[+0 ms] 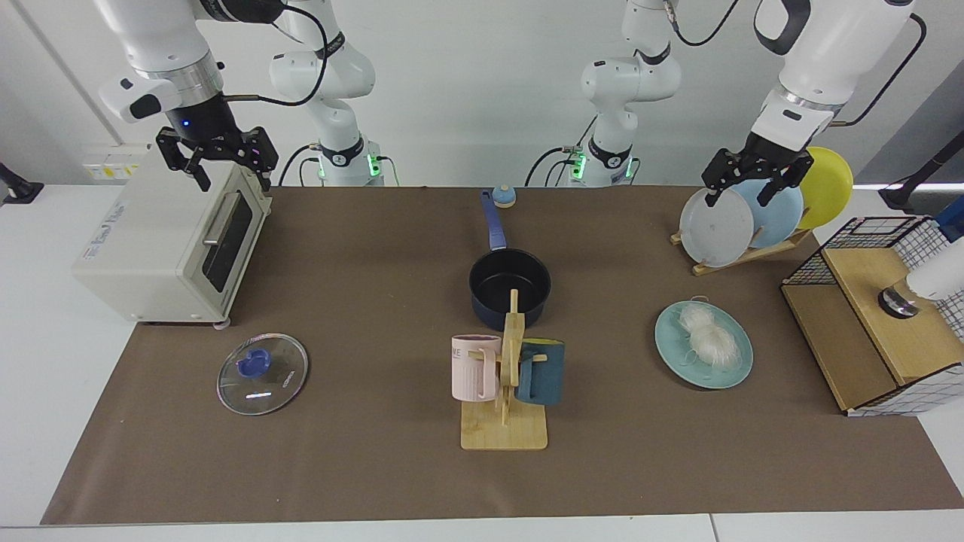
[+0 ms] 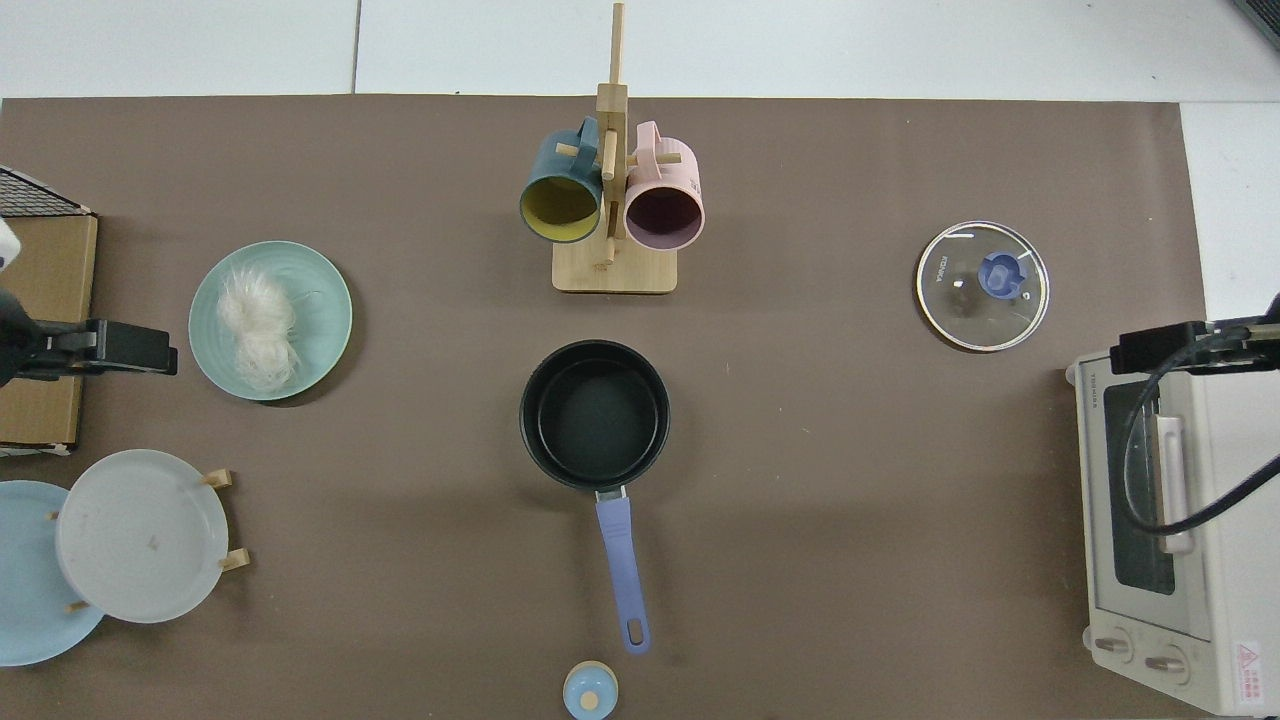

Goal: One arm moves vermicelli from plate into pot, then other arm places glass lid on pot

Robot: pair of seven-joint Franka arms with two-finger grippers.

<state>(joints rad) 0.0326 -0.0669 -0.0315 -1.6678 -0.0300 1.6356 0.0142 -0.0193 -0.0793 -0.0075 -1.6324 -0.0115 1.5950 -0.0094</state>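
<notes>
We judged the fluffy white vermicelli bundle might shed threads off the light-teal round plate; left gripper and right gripper hung spread, empty.

We saw a white table under a brown mat. On the mat lay the glass lid at lower left, the pot at centre, the mug stand below it, and the plate at right.
</notes>
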